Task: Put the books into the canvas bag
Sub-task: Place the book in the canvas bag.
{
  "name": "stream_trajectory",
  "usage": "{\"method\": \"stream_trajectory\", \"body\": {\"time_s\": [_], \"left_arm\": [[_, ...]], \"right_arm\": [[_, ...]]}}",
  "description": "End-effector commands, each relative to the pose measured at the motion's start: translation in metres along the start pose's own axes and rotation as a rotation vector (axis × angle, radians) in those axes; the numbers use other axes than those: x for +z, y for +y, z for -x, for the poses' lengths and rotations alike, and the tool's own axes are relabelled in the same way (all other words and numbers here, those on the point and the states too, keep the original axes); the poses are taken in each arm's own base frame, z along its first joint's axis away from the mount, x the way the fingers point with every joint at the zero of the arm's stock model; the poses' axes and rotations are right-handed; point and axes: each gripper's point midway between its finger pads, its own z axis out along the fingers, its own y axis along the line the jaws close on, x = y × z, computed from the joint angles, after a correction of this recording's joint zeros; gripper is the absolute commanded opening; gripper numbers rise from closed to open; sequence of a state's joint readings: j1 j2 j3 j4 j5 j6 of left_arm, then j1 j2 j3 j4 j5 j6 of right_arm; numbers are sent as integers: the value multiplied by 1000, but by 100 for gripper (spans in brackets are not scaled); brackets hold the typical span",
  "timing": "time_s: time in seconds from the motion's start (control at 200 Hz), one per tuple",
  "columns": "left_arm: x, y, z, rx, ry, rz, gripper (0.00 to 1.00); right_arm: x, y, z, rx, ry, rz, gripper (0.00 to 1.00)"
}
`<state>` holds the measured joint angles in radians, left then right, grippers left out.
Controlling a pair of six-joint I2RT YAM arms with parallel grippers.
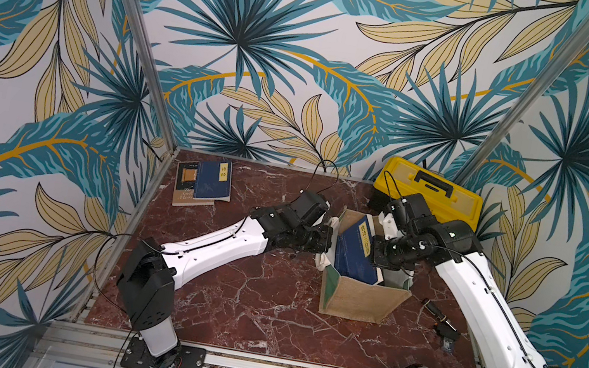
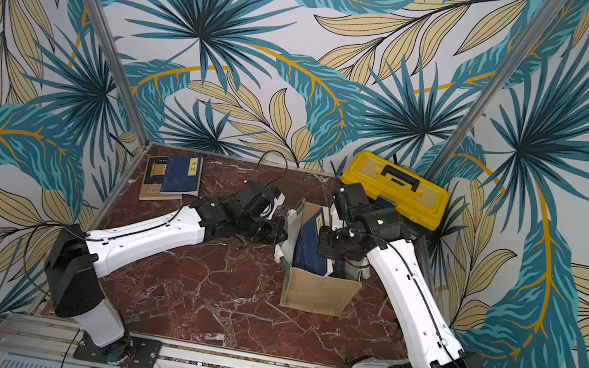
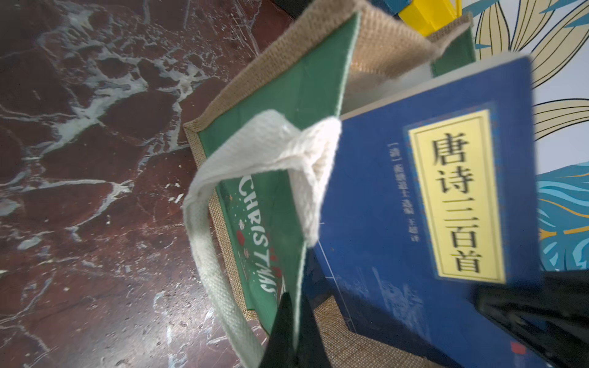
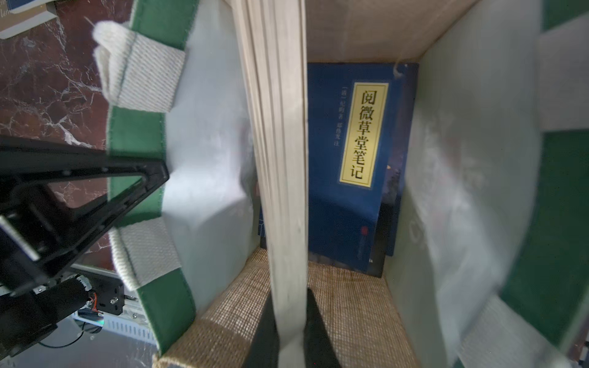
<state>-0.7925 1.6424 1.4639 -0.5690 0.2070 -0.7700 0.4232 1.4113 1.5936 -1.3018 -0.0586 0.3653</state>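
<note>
The canvas bag [image 1: 362,301] [image 2: 319,291] stands open, right of the table's middle. My left gripper [image 1: 328,240] [image 3: 294,306] is shut on the rim of its green side panel [image 3: 287,95], beside a white handle [image 3: 255,153]. My right gripper [image 1: 374,254] [image 4: 290,302] is shut on a navy book [image 1: 354,253] [image 3: 398,223], which stands tilted in the bag's mouth, its page edge [image 4: 277,127] facing the wrist camera. Another navy book [image 4: 344,191] lies inside the bag. Two more books [image 1: 203,181] [image 2: 173,178] lie stacked at the back left.
A yellow-and-black toolbox [image 1: 430,192] [image 2: 398,191] sits at the back right corner, just behind the right arm. Small dark parts [image 1: 442,321] lie on the marble near the right edge. Patterned walls enclose the table on three sides.
</note>
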Motion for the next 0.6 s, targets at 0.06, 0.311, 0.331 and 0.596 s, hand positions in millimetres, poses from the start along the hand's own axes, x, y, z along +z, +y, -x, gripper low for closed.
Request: {"method": "stream_trajectory", "body": {"time_s": [0.06, 0.311, 0.331, 0.596], "left_arm": [[-45, -8, 31, 28, -151, -21, 0], [-32, 5, 15, -29, -106, -28, 0], [-32, 5, 15, -31, -105, -31, 0], [-27, 4, 12, -23, -86, -41, 0]], "right_arm": [[14, 33, 26, 12, -29, 149, 0], [49, 23, 18, 136, -20, 125, 0], [52, 21, 17, 146, -27, 126, 0], [76, -4, 7, 222, -83, 90, 0]]}}
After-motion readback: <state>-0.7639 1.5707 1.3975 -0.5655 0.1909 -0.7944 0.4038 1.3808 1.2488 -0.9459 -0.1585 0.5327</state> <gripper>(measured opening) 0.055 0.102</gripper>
